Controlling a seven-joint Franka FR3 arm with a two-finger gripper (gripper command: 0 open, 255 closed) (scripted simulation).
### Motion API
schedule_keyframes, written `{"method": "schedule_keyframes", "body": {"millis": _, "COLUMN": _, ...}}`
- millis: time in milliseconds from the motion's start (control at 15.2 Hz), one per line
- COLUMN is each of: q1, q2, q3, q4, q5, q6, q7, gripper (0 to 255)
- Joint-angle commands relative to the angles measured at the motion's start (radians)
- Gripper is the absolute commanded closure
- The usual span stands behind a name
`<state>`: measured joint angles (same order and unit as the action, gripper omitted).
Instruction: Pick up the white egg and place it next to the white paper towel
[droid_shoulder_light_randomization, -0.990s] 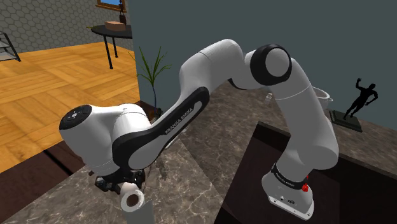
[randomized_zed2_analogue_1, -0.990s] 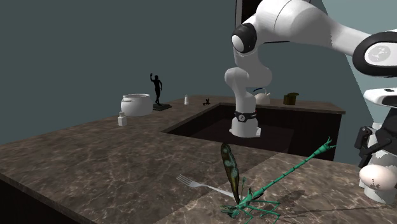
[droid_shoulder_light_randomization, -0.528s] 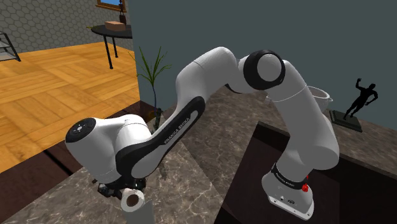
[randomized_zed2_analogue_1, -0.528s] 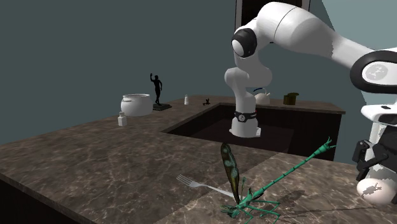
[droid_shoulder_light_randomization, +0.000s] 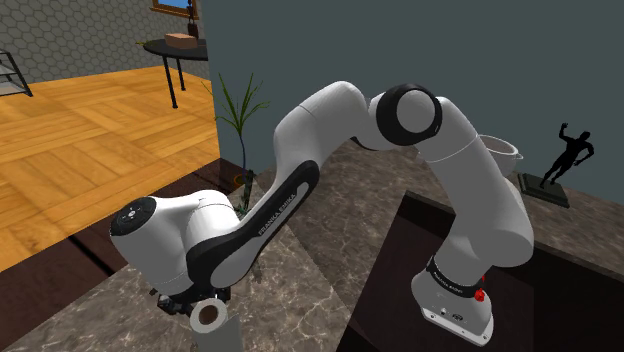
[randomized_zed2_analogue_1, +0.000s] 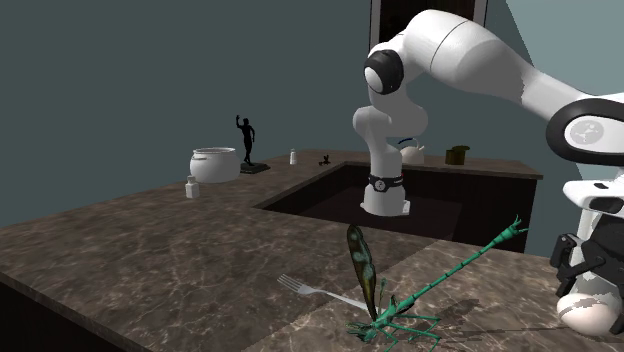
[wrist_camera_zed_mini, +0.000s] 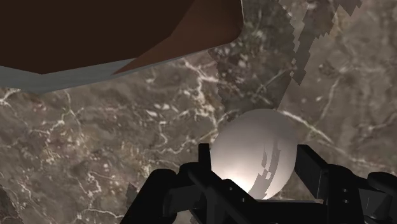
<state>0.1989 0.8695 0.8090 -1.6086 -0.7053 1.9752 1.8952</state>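
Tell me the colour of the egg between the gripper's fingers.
White, with grey shading. The egg shows best in the wrist view, clasped by the gripper.

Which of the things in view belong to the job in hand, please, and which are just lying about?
Job: egg, clasped in the end effector; paper towel roll.
Lying about: fork, white pot, black statuette, green sprig.

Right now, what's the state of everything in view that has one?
gripper: shut on the egg.
egg: held in the gripper, low over the counter; can't tell whether it touches.
paper towel: right beside the gripper, core hole facing the shoulder camera.
fork: lying flat on the counter.
pot: upright on the counter.
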Motion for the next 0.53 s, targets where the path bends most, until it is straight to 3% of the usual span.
{"method": "schedule_keyframes", "body": {"millis": 0, "q1": 0.0, "q2": 0.0, "q3": 0.0, "q4": 0.0, "q5": 0.0, "q6": 0.0, "q7": 0.0, "gripper": 255}}
{"method": "schedule_keyframes", "body": {"millis": 132, "q1": 0.0, "q2": 0.0, "q3": 0.0, "q4": 0.0, "q5": 0.0, "q6": 0.0, "q7": 0.0, "gripper": 255}}
{"method": "schedule_keyframes", "body": {"millis": 198, "q1": 0.0, "q2": 0.0, "q3": 0.0, "q4": 0.0, "q5": 0.0, "q6": 0.0, "q7": 0.0, "gripper": 0}}
{"method": "schedule_keyframes", "body": {"millis": 462, "q1": 0.0, "q2": 0.0, "q3": 0.0, "q4": 0.0, "q5": 0.0, "q6": 0.0, "q7": 0.0, "gripper": 0}}
